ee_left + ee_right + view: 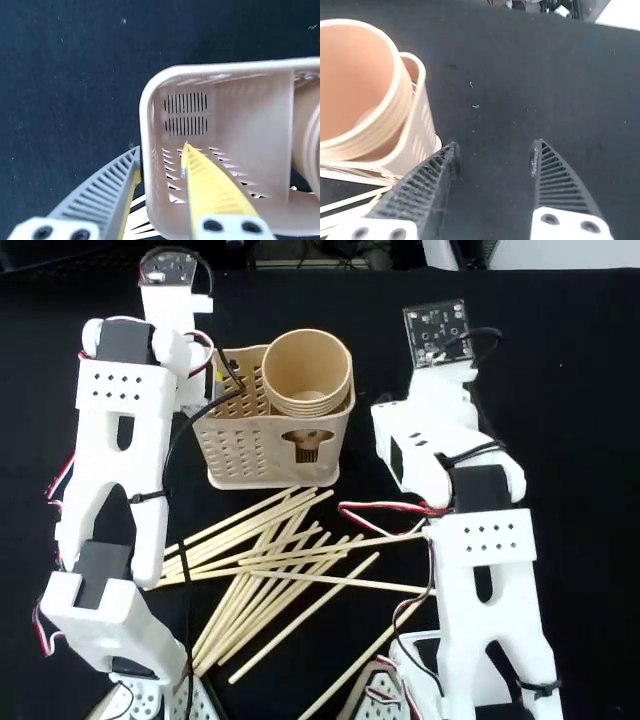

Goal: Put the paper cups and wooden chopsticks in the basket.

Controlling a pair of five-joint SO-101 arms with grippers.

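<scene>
Here the left pincer [160, 148] stands moderately open at the 9 o'clock end of the basket [262, 455], straddling that end wall: its yellow finger [210, 185] reaches down inside the empty compartment, while its grey finger [107, 192] hangs outside, over the black table [560, 360]. Nothing is held between the two fingers apart from the wall that runs between them, and it cannot be told whether either finger actually presses on the plastic. The right pincer [494, 147] hovers at the 3 o'clock side of the basket, near it but not touching, with its two dark fingers spread wide over bare black cloth and nothing gripped between them. The basket itself sits upright toward 12 o'clock from the middle of the table, between the two arms. A nested stack of paper cups [307, 365] stands mouth up in the basket's 3 o'clock compartment, its rim rising above the basket's edge. The chopsticks [262, 565] lie loose on the table at 6 o'clock of the basket, a crossed, fanned-out heap whose nearest tips come just beside the basket's front wall and whose far ends run out toward 5 and 7 o'clock, between the two arms' bases.
</scene>
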